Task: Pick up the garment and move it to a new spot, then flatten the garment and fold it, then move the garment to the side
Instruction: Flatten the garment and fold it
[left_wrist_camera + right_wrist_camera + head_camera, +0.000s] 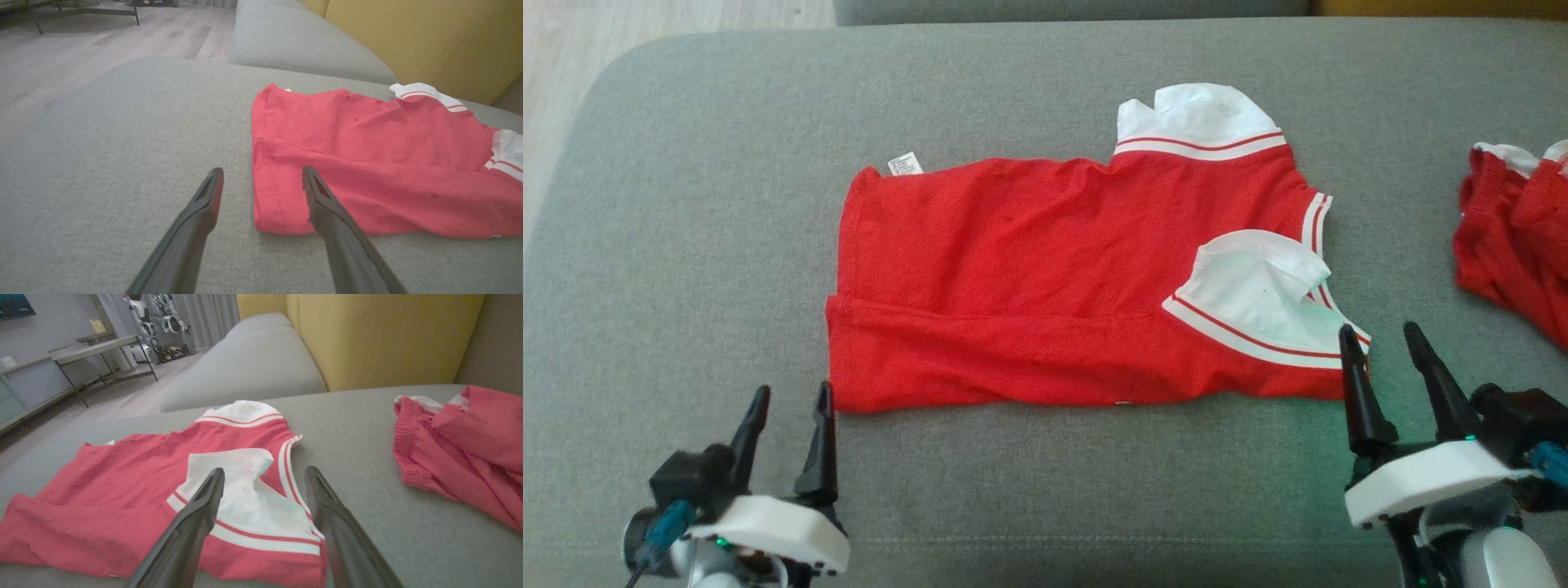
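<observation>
Red short-sleeved fabric shirt with white, red-striped sleeves [1045, 278]: lies spread flat at the centre of the grey woven sofa cushion [686, 204] in the head view. Hem faces 9 o'clock, neckline faces 3 o'clock. A crease runs along its length near the 6 o'clock edge. One sleeve sticks out at 12 o'clock; the other lies turned over the body toward 4 o'clock. Small white label [905, 163] shows at the 10 o'clock corner.

Left gripper [794, 389]: at 7 o'clock, jaws spread wide, nothing between them. Inner finger is just beside the shirt's near hem corner; contact cannot be told.

Right gripper [1379, 328]: at 4 o'clock, jaws spread wide, nothing held. Inner fingertip sits at the edge of the turned-over sleeve.

Second crumpled red garment with white trim [1511, 237]: at 3 o'clock, well apart from the shirt.
</observation>
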Available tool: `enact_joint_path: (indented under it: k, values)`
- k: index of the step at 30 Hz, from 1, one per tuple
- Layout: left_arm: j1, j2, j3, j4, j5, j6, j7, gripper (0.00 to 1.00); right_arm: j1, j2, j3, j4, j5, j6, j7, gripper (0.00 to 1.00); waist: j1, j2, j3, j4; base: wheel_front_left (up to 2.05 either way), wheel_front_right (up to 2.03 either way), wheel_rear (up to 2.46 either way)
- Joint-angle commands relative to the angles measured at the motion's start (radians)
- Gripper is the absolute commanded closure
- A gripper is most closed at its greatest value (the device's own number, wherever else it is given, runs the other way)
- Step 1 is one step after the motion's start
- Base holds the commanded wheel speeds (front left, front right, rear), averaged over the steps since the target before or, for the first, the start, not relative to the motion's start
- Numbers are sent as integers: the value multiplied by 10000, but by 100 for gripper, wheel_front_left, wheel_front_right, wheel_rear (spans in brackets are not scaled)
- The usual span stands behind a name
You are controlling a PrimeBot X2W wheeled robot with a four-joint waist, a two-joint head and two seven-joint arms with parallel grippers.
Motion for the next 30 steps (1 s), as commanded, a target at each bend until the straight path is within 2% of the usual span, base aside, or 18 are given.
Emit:
enact_joint_path:
  k: [1, 10, 19, 20, 22, 24, 25, 30]
  values:
    - [-513, 112, 260, -196, -21, -103, 30, 0, -247, -48, 60, -200, 49, -7, 152, 0, 0, 0, 61, 33, 0, 0, 0]
    - [-1825, -77, -63, 1243, -785, -916, 1199, 0, -808, -48, -812, 890, -377, -7, 1603, 0, 0, 0, 686, 196, 0, 0, 0]
    - [-2718, -297, -164, 2947, -1671, -1506, 1994, 0, -1419, -47, -762, 1414, -232, -7, 2440, 0, 0, 0, 1146, 109, 0, 0, 0]
    - [-2789, -303, -184, 3075, -1743, -1551, 2040, 51, -1469, -47, -749, 1467, -154, -7, 2521, 0, 0, 0, 1176, 103, 0, 0, 0]
    - [-2909, -323, -225, 3292, -1899, -1637, 2097, 100, -1539, -47, -713, 1550, -37, -7, 2645, 0, 0, 0, 1233, 98, 0, 0, 0]
    - [-3007, -310, -292, 3477, -1987, -1699, 2114, 100, -1588, -47, -671, 1611, 118, -7, 2756, 58, 0, 0, 1283, 93, 0, 0, 0]
    - [-3053, -300, -329, 3548, -2009, -1723, 2085, 100, -1604, -47, -653, 1644, 194, -7, 2790, 100, 0, 0, 1303, 97, 0, 0, 0]
    - [-3137, -166, -530, 3691, -1911, -1789, 1716, 100, -1605, -47, -627, 1665, 491, -7, 2701, 100, 0, 0, 1299, 111, 0, 0, 0]
